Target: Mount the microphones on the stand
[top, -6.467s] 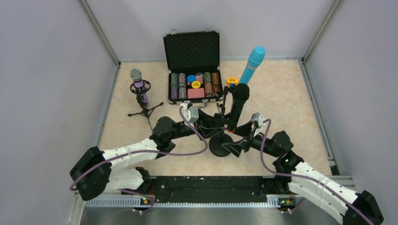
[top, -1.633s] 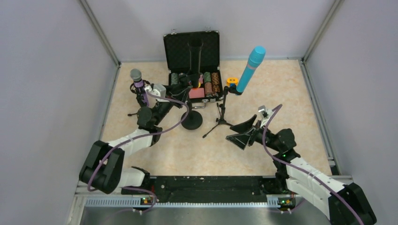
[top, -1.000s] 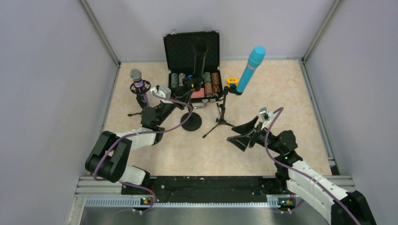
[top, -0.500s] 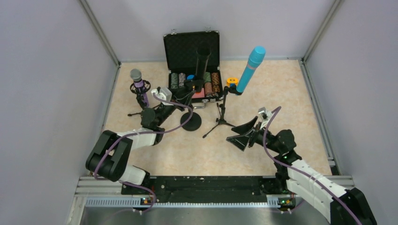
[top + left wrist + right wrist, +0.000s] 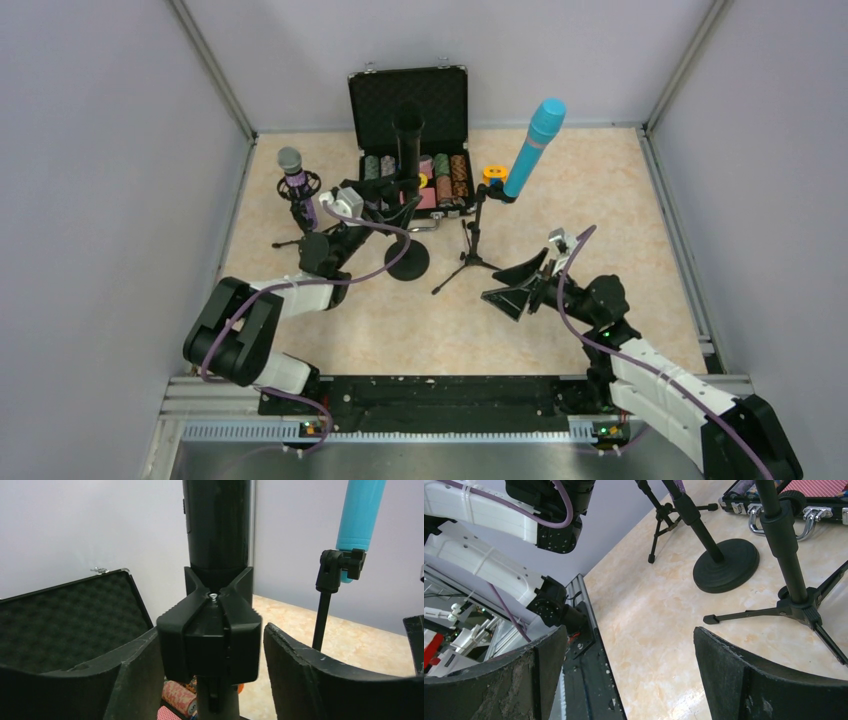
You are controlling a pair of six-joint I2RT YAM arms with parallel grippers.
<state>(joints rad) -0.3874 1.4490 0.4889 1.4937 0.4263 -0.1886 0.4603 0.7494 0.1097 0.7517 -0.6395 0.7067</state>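
Observation:
The black microphone (image 5: 408, 140) stands upright in the black clip (image 5: 210, 630) of the round-base stand (image 5: 407, 262). My left gripper (image 5: 378, 197) is open around that clip, and a gap shows at the right finger (image 5: 300, 675). To the right of it, the cyan microphone (image 5: 537, 140) sits tilted on a tripod stand (image 5: 475, 245); it also shows in the left wrist view (image 5: 357, 515). At the far left, the purple microphone (image 5: 293, 175) is mounted on a small tripod (image 5: 308, 236). My right gripper (image 5: 512, 287) hangs open and holds nothing, near the table's front right (image 5: 631, 675).
An open black case (image 5: 410, 100) with poker chips stands at the back, just behind the black microphone. An orange roll (image 5: 494, 173) lies beside it. The tripod legs (image 5: 749, 614) and the round base (image 5: 726, 565) lie ahead of my right gripper. Walls enclose the table.
My left gripper's jaws have parted from the clip they were shut on. The black microphone has swung from leaning right to upright. The right arm has barely moved.

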